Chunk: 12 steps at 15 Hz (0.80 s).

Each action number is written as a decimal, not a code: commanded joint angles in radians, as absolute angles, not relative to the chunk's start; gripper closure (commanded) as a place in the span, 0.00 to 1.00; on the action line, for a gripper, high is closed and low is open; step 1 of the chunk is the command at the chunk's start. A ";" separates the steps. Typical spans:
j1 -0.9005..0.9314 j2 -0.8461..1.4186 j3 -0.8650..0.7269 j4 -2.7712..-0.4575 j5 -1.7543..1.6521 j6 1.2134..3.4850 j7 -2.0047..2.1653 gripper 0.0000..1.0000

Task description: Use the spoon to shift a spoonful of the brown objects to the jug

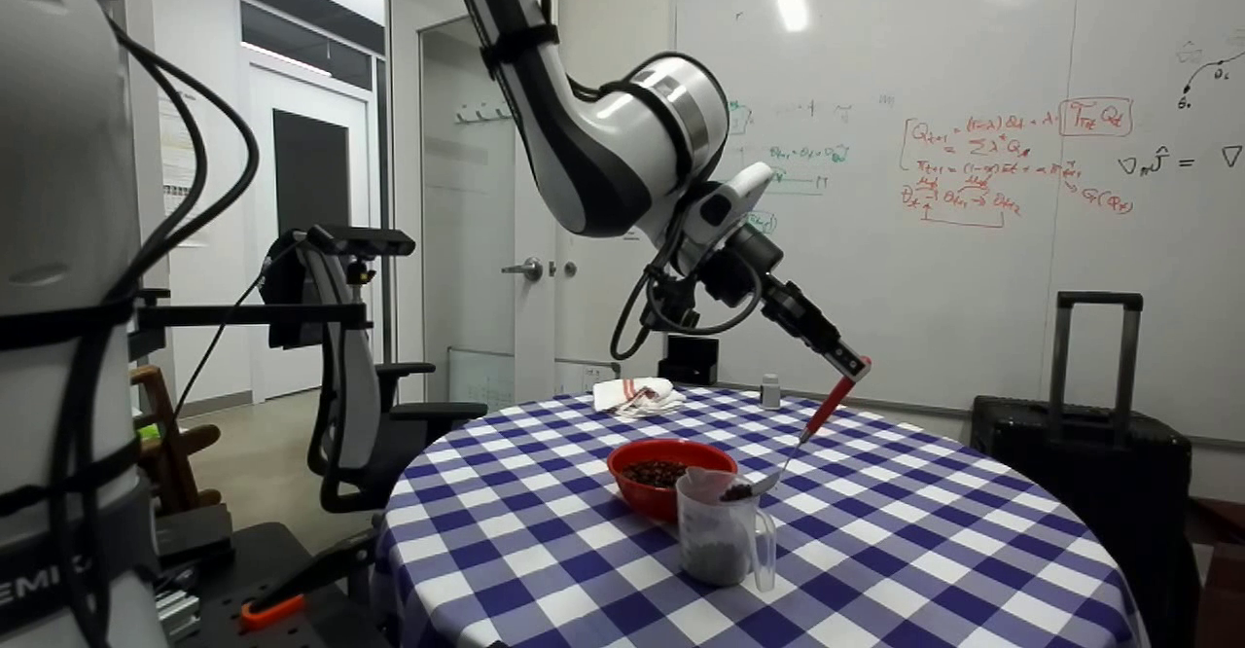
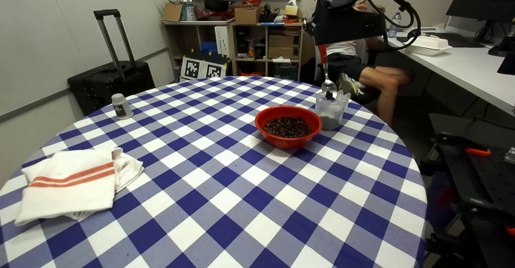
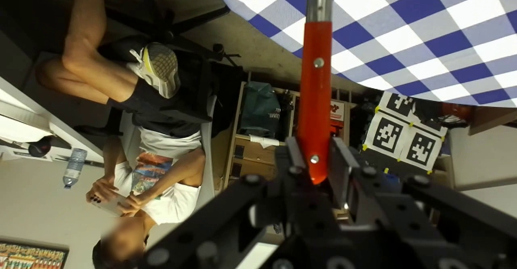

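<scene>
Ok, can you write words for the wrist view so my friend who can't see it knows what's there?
The gripper holds a red-handled spoon, its far end cut off at the top edge. The scene behind looks upside down: a seated person at left, a checked tablecloth at upper right, patterned sheets below that.

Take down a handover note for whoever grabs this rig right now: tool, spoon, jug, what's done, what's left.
Tool: holding the spoon by its red handle.
Spoon: slanted down, tip at the mouth of the jug.
Jug: upright beside the red bowl, which holds brown objects.
Done: some brown objects are scooped up, at the spoon's tip.
Left: probably pour them into the jug; whether any has dropped in is unclear.
</scene>
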<state>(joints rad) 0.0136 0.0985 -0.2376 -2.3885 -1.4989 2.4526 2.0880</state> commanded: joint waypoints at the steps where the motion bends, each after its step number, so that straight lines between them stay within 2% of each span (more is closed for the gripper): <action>1: -0.023 0.041 -0.164 -2.435 -1.543 2.376 2.171 0.95; 6: -0.039 0.010 -0.121 -2.460 -1.533 2.322 2.199 0.95; 12: -0.126 0.005 -0.155 -2.456 -1.319 2.746 1.868 0.95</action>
